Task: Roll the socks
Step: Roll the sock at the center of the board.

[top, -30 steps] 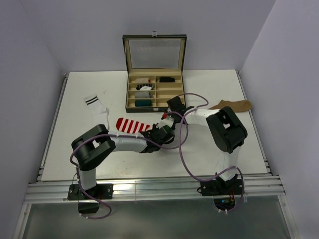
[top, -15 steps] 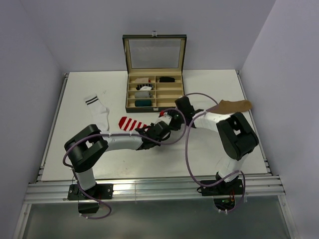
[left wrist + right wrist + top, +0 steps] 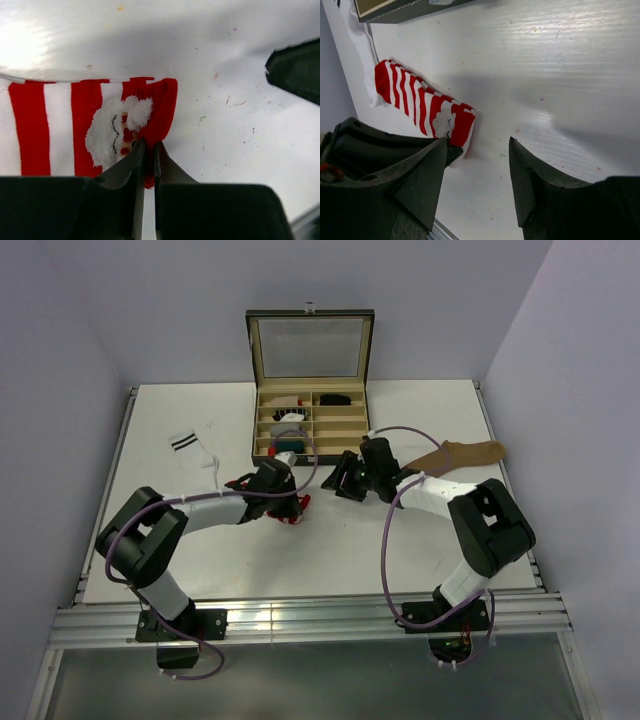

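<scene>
The red-and-white striped sock (image 3: 60, 125) with the Santa face lies on the white table (image 3: 420, 540), its red end doubled back over the striped part. My left gripper (image 3: 149, 150) is shut on that red end. In the top view the left gripper (image 3: 290, 503) covers most of the striped sock (image 3: 298, 508). My right gripper (image 3: 477, 150) stands open just to the right of the striped sock (image 3: 420, 105), with nothing between its fingers (image 3: 530, 180). From above, the right gripper (image 3: 336, 483) hovers near the case's front. The tan sock (image 3: 465, 452) lies flat at the right. The white sock (image 3: 196, 456) with dark cuff stripes lies at the left.
An open compartment case (image 3: 310, 425) with a raised glass lid (image 3: 310, 345) stands at the back centre, with small rolled bundles in its left cells. Its front corner (image 3: 405, 12) shows in the right wrist view. Both arms' purple cables loop over the table.
The right gripper opened and rose a little. The left gripper carried the sock's red end leftward, back over the striped part.
</scene>
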`<act>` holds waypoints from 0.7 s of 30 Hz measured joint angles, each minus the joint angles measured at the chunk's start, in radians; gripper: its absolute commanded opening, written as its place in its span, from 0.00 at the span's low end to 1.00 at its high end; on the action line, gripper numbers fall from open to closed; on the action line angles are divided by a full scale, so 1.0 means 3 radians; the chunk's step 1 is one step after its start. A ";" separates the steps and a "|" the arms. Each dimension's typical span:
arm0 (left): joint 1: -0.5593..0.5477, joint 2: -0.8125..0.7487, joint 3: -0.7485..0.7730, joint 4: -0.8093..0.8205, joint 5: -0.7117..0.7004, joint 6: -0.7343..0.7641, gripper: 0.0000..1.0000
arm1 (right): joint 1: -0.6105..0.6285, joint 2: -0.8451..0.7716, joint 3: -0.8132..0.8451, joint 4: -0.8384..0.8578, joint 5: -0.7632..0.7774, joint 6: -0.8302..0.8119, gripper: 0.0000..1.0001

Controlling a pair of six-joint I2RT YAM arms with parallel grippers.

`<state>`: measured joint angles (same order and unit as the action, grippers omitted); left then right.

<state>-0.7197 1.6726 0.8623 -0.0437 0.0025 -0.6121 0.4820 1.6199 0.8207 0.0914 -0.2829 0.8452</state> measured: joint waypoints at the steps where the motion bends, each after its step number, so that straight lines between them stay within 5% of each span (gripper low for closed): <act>1: 0.0086 -0.0045 -0.0089 0.0072 0.0128 -0.0109 0.01 | 0.0015 0.0004 -0.0022 0.0038 -0.0009 0.0006 0.60; 12: 0.0562 -0.0306 -0.0987 0.1105 0.0842 -0.1157 0.01 | 0.0258 0.0224 -0.0028 0.0448 -0.0200 0.0008 0.59; 21: 0.0627 -0.0417 -0.1222 0.1321 0.0889 -0.1422 0.02 | 0.0389 0.0668 0.0081 0.0542 -0.0435 0.0025 0.54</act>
<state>-0.5316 1.5475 0.4957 0.3527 0.2691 -1.0386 0.5987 1.8202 0.8452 0.2539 -0.4133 0.8528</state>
